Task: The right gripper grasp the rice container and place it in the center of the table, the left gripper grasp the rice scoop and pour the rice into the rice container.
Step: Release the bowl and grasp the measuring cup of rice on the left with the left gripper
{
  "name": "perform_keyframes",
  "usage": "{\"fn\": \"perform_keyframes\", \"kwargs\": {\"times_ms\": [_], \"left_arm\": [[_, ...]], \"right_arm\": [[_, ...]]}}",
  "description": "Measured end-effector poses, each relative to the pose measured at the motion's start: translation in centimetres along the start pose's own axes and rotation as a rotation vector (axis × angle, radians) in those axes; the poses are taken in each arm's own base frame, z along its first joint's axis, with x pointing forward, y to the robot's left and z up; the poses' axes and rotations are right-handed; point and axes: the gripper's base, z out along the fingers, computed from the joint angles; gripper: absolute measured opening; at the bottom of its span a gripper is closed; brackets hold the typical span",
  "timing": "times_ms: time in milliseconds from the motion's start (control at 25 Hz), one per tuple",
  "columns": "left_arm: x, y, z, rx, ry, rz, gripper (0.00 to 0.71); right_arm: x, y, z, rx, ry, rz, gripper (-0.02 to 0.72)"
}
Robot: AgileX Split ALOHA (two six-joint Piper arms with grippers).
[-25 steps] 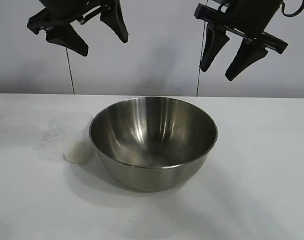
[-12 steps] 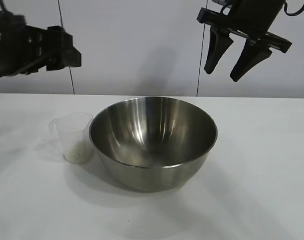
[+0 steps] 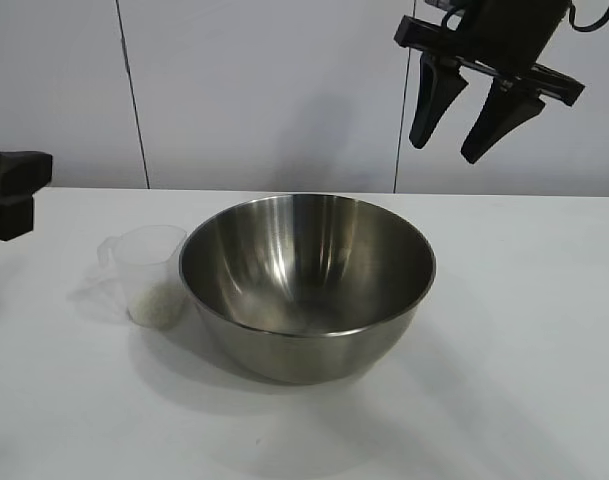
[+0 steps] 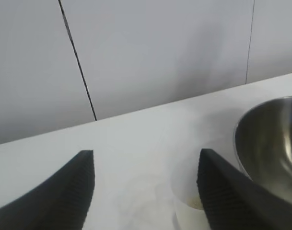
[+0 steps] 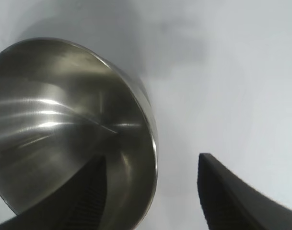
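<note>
Exterior view: rice scoop [image 3: 147, 276] touches rice container [image 3: 306, 283]; left gripper [image 4: 146, 191] and right gripper [image 3: 468, 108] fingers spread, empty.

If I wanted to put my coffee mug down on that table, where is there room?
Bare table spreads right of the rice container, and along the front edge. It's crowded on the left, where the rice scoop sits against the container.

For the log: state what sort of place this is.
Probably a robot lab test bench: a bare white table, plain panelled wall behind, a steel mixing bowl and a measuring cup of rice.
</note>
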Motion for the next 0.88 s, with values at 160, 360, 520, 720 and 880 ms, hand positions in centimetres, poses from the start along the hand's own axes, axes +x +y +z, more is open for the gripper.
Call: {"fn": "perform_keyframes", "kwargs": {"times_ms": [160, 360, 520, 720, 880], "left_arm": [[1.2, 1.5, -0.6, -0.053, 0.057, -0.137, 0.442], [1.4, 2.7, -0.8, 0.021, 0.048, -0.161, 0.44], [2.2, 3.3, -0.8, 0.145, 0.087, -0.18, 0.44], [4.8, 3.9, 0.7, 0.294, 0.165, -0.244, 0.44], [6.9, 4.1, 2.3, 0.321, 0.208, -0.226, 0.44]], "right_arm": [[0.0, 0.0, 0.0, 0.0, 0.0, 0.0, 0.391], [0.0, 0.0, 0.0, 0.0, 0.0, 0.0, 0.391], [0.0, 0.0, 0.0, 0.0, 0.0, 0.0, 0.391], [0.0, 0.0, 0.0, 0.0, 0.001, 0.0, 0.391], [0.0, 0.0, 0.0, 0.0, 0.001, 0.0, 0.391]]}}
